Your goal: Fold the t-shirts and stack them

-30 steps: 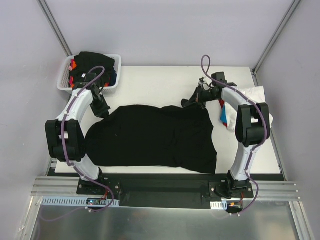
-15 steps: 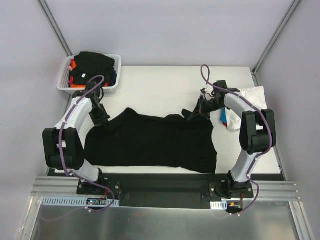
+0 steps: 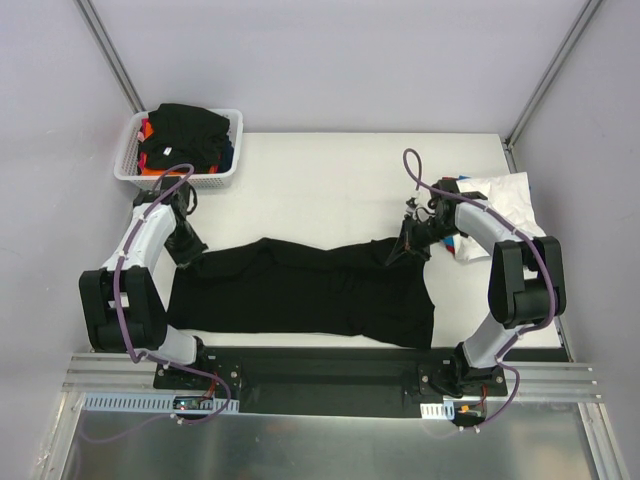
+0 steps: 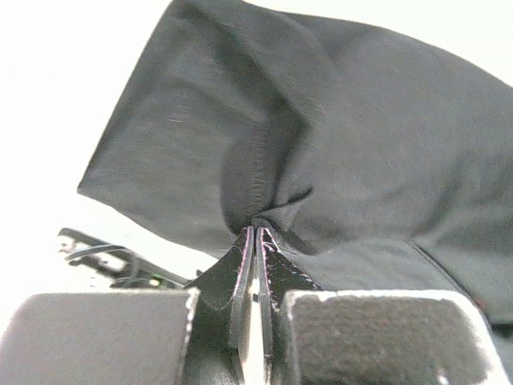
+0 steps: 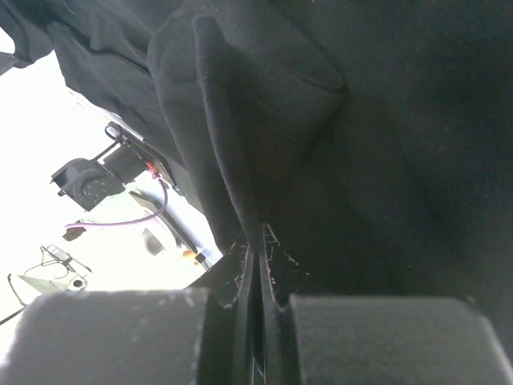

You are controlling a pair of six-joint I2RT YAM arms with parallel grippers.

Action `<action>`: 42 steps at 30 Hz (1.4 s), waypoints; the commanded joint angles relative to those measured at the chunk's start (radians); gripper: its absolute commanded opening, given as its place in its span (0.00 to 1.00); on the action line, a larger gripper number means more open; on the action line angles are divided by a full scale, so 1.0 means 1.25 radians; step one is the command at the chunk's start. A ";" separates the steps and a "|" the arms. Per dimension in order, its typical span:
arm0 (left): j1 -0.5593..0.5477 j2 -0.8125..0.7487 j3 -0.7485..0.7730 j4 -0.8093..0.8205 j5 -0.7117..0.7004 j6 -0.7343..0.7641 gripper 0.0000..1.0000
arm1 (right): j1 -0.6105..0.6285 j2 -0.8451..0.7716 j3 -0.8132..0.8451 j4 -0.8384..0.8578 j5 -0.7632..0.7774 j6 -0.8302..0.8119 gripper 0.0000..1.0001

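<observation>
One large black t-shirt (image 3: 300, 295), the item in hand. It lies on the white table (image 3: 320, 180), across the near half, with its long axis running left to right in front of both arm bases. The near edge rests flat close to the table's front. The far edge is gathered and raised at its two ends.

Left gripper (image 3: 188, 252): at the shirt's far-left corner, jaws pressed together on a pinch of black cloth, which puckers into them in the wrist view. Right gripper (image 3: 403, 250): at the far-right corner, likewise clamped on a fold of the same cloth. Each arm is nearer its own end of the shirt, and the cloth spans the gap between them.

Governing relation, as a judgement: the body of the shirt lies on the near side of both grippers, so a fold would carry the held edge toward the bases, across the short axis, both ends kept level.

Surroundings: white mesh basket (image 3: 125, 170) at the far-left corner of the table, holding a heap of shirts (image 3: 185, 125), black uppermost, with orange and blue showing at the sides. It stands well apart from the fold path. White t-shirt (image 3: 500, 195) at the right edge, just beside the right arm's forearm. Nothing stands between the held edge and the near edge.
</observation>
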 commanded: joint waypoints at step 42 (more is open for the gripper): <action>0.065 0.046 0.174 -0.168 -0.246 0.005 0.00 | -0.053 -0.039 -0.055 -0.055 0.022 -0.085 0.01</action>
